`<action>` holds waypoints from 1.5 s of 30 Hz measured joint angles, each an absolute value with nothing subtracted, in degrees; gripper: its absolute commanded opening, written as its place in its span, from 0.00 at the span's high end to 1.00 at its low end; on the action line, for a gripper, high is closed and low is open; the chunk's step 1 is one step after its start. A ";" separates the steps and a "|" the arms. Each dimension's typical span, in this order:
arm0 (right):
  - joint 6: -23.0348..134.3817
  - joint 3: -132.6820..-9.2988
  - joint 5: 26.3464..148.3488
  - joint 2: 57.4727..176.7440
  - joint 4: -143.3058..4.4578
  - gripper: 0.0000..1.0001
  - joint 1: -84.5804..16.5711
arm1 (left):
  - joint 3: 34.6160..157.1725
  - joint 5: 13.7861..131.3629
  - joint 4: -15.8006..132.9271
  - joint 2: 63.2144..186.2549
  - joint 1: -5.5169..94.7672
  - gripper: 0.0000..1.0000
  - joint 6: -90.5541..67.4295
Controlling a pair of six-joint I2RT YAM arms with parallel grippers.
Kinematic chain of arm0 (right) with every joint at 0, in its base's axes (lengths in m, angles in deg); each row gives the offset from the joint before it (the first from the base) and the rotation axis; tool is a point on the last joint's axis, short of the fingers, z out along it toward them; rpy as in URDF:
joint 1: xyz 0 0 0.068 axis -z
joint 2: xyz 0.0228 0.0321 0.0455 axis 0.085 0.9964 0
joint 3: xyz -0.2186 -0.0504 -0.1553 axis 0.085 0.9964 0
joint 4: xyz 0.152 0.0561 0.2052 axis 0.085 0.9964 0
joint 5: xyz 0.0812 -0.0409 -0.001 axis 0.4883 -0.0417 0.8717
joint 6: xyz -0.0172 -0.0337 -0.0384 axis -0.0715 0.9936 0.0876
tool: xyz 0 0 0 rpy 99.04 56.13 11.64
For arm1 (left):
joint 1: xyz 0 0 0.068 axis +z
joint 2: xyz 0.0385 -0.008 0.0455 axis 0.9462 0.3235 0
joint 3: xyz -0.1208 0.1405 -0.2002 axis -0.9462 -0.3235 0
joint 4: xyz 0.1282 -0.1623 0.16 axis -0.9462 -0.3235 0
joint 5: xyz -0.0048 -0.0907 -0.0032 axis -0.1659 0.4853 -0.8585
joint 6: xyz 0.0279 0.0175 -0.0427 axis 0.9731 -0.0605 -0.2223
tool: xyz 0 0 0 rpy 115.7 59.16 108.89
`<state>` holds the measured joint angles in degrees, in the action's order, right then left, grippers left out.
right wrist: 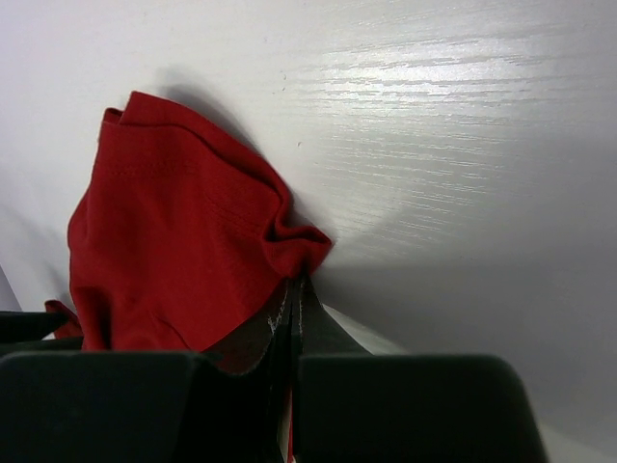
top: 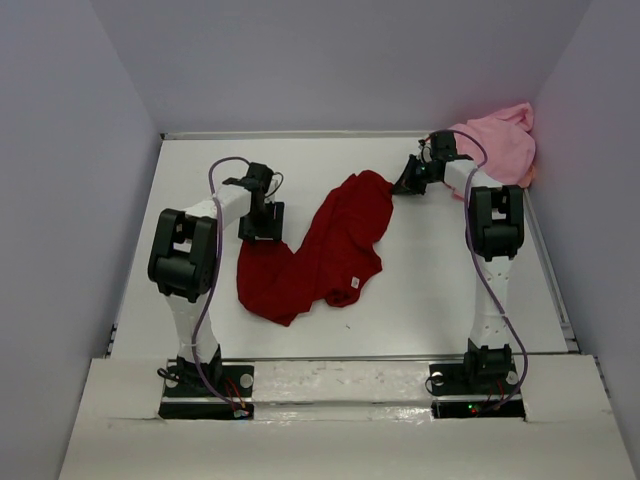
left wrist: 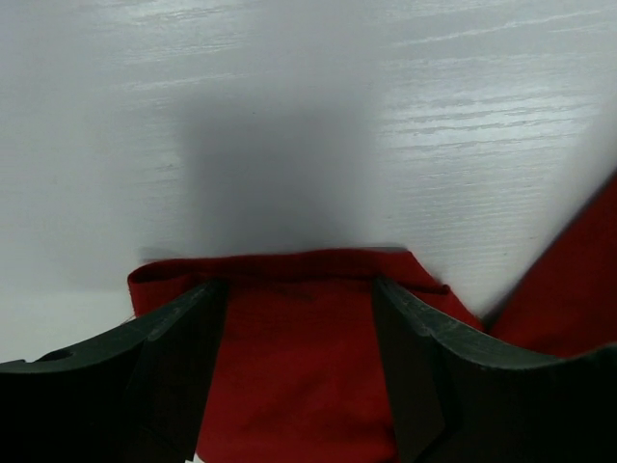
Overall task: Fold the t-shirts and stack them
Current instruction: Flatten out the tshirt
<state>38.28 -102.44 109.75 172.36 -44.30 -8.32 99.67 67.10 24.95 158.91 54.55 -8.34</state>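
The red shirt (top: 322, 248) lies crumpled in a diagonal band across the middle of the counter (top: 430, 290). The left fingers (top: 262, 228) are spread wide at its left end. A hemmed edge lies between them, and they grip nothing. The right fingers (top: 404, 184) are pressed together on a bunched corner at the shirt's far-right end. The pink shirt (top: 497, 146) sits heaped in the far-right corner, just behind the right wrist.

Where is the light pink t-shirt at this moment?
In the top view, the light pink t-shirt lies bunched in the far right corner of the table, just beyond the right claw pinching the dark red t-shirt.
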 measured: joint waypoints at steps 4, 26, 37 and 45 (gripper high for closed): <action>38.33 -102.25 109.75 172.14 -44.17 1.00 -8.34 | 99.56 67.06 25.08 159.74 54.70 0.27 -8.10; 38.98 -104.15 106.75 168.38 -35.91 1.00 -7.60 | 101.50 67.14 23.75 160.98 56.69 1.00 -8.15; 41.17 -104.04 105.55 154.22 -29.92 1.00 -0.63 | 109.24 63.56 23.60 162.10 69.23 1.00 -10.38; 42.50 -96.76 104.53 152.19 -28.50 1.00 0.42 | 110.38 63.34 23.84 162.10 74.50 1.00 -11.01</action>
<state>42.50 -96.76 104.53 152.19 -28.50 0.42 110.38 63.34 23.84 162.10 74.50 -11.01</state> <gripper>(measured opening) 0.010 0.026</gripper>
